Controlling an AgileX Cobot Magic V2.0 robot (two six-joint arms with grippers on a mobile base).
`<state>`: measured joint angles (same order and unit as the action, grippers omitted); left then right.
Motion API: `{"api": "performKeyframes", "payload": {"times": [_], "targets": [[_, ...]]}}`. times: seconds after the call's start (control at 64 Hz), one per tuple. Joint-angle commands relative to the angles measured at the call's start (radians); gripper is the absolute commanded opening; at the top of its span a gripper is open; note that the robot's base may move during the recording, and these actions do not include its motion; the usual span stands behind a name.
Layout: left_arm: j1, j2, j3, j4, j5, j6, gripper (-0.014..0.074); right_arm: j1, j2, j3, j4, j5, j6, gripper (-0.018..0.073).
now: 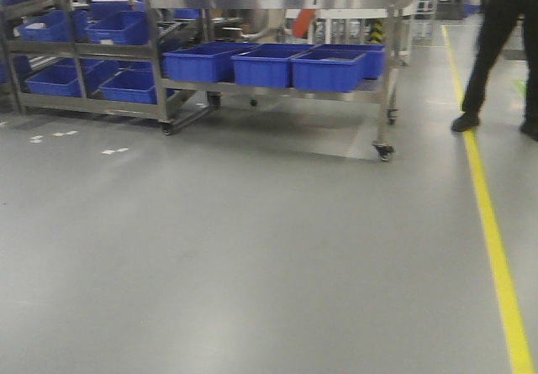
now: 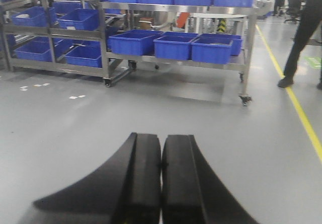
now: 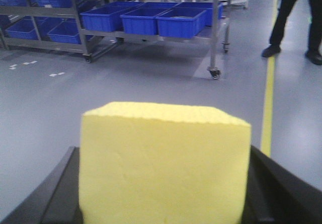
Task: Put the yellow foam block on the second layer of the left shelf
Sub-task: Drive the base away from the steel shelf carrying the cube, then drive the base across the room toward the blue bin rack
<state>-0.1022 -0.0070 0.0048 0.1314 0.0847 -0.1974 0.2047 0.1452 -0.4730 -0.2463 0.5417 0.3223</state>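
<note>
My right pincer (image 3: 168, 204) pinches the bright yellow matte foam block (image 3: 165, 158), left pincer (image 2: 161, 183) pressed together; I fear jolts nearing the steel shelves (image 1: 154, 63) could work it loose.

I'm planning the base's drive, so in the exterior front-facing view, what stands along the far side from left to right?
shelf rack → wheeled cart carrying two levels of blue bins → person in dark clothes

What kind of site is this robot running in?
Likely a factory or warehouse floor: wheeled steel racks loaded with blue plastic bins, a smooth grey floor, and a yellow lane line painted along it.
</note>
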Motion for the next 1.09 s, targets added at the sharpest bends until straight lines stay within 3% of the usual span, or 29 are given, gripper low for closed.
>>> {"api": "performKeyframes", "payload": {"times": [0.0,1.077], "targets": [[-0.003,0.004,0.026,-0.007,-0.085,-0.004,0.0136,-0.008,0.014,-0.029,-0.021,-0.087,-0.007,0.0356],[-0.003,0.004,0.026,-0.007,-0.085,-0.004,0.0136,-0.008,0.014,-0.029,-0.021,-0.087,-0.007,0.0356]]}}
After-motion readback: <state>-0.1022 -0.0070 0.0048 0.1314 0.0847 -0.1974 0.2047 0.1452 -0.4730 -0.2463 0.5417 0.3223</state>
